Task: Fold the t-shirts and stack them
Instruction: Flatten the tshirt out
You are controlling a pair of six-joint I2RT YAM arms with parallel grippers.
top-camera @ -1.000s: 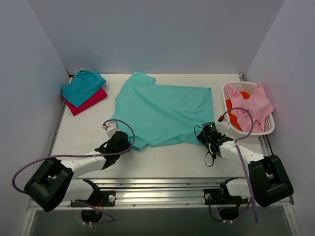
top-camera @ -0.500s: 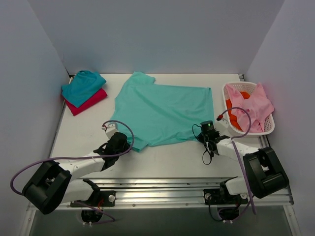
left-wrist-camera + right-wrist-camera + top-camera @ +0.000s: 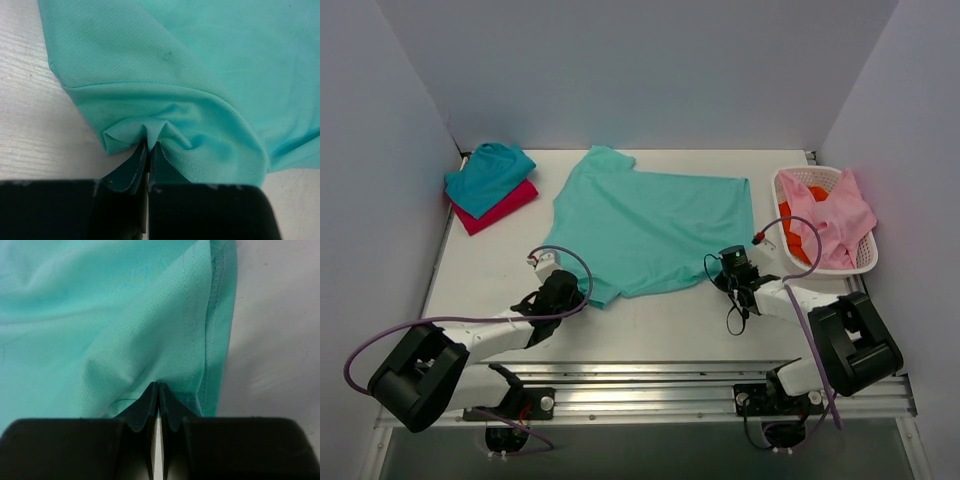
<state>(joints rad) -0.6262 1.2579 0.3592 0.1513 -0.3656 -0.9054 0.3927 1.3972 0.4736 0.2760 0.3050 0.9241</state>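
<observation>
Your left gripper (image 3: 148, 145) is pinched together on a small peak of cloth at the near sleeve of the mint-green t-shirt (image 3: 650, 225). Your right gripper (image 3: 158, 387) is clamped on the same shirt's hemmed near corner. From both grippers the shirt spreads away flat across the middle of the desk (image 3: 490, 270), with its neck end toward the left edge and its hem toward the right. At the desk's far left corner the teal t-shirt (image 3: 488, 175) lies folded on top of the magenta-red t-shirt (image 3: 505, 207). By the right edge stands a white basket (image 3: 865, 262) with pink cloth (image 3: 835, 215) draped over it
</observation>
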